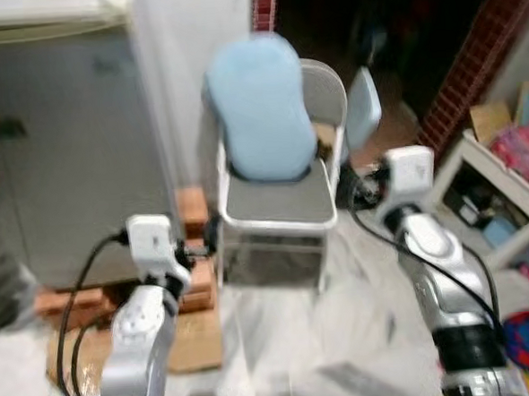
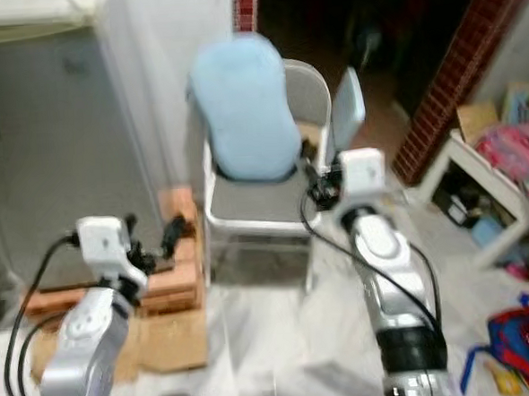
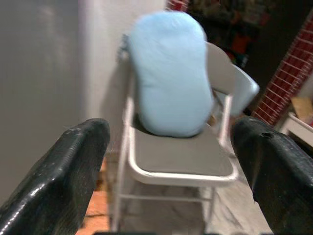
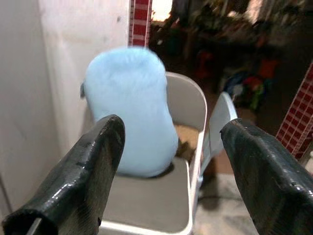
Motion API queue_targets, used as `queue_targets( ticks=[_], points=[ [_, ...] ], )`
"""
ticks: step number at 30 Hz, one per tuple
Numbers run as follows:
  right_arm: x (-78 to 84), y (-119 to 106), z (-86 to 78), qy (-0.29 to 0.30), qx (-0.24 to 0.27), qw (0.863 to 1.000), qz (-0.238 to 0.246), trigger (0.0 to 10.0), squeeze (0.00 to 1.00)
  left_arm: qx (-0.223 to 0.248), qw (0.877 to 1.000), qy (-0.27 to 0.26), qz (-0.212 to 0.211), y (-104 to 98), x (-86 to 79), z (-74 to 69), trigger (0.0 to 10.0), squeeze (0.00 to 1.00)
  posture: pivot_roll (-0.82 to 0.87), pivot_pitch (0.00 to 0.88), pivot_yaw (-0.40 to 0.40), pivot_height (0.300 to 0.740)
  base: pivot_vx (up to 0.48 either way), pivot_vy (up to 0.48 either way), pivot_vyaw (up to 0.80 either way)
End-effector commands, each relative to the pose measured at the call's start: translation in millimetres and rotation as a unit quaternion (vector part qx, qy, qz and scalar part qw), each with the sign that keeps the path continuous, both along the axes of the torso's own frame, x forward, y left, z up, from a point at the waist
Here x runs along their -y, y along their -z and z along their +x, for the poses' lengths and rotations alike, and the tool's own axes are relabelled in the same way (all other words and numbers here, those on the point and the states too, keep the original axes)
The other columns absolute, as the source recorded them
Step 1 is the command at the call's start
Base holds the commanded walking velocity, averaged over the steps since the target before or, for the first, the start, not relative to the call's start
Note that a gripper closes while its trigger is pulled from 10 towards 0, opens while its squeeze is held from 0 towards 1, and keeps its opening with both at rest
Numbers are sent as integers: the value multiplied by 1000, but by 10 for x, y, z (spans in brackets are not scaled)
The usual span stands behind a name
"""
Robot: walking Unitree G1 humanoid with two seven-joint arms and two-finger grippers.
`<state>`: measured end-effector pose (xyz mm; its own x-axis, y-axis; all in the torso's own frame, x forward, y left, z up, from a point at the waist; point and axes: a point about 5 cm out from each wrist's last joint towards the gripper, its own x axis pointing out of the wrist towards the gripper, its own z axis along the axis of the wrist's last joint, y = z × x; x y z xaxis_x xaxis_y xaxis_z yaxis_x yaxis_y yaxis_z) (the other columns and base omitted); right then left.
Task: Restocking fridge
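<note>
Fridge (image 1: pixel 64 147) stands at your left, its pale grey door face shut and flush, with a white wall edge between it and the folding chair (image 1: pixel 278 206). You will likely find the door stiff against its seal and too heavy to move with a light tug, so plan to hook a finger at its free edge or handle; no handle can be made out from here, and you cannot tell which side the door hinges on. Your left gripper (image 3: pixel 166 161) hangs spread wide with nothing between its fingers, aimed at the chair and its pale blue cushion (image 3: pixel 168 73). Your right gripper (image 4: pixel 171 166) is likewise spread wide and empty, facing the same chair. No food or bottles to stock can be picked out; the low white shelf (image 1: pixel 480 203) at your right holds blurred clutter you cannot identify. The fridge's top and left side are cut off, stacked bricks (image 1: pixel 189 216) sit by its base, and everything is soft with motion blur.
</note>
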<state>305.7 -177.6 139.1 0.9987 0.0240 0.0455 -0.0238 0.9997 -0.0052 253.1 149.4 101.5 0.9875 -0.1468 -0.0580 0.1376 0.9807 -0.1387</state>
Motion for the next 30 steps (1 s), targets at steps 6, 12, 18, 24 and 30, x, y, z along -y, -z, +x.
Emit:
queue_targets(
  ticks=[6,12,18,24,30],
  points=[
    [-43,190,-166,37,-8,999,-11,10000,0,3,999,-47,6,-17,-142,15,10000,0,64,0,-67,740,0,480,0],
    [22,329,-220,73,-45,996,-8,10000,0,2,1000,-27,9,-53,-110,36,10000,0,49,0,-59,740,0,480,0],
    [25,397,-255,83,-61,995,7,10000,0,-13,999,18,32,1,3,-98,10000,0,51,0,-40,740,0,480,-508],
    [51,360,-243,95,-57,994,8,10000,0,-23,999,44,18,50,42,-130,10000,0,43,0,-41,740,0,375,-800],
    [-4,324,-205,90,-55,994,14,10000,0,-21,997,66,22,24,88,-123,10000,0,38,0,-49,740,0,0,-800]
  ],
)
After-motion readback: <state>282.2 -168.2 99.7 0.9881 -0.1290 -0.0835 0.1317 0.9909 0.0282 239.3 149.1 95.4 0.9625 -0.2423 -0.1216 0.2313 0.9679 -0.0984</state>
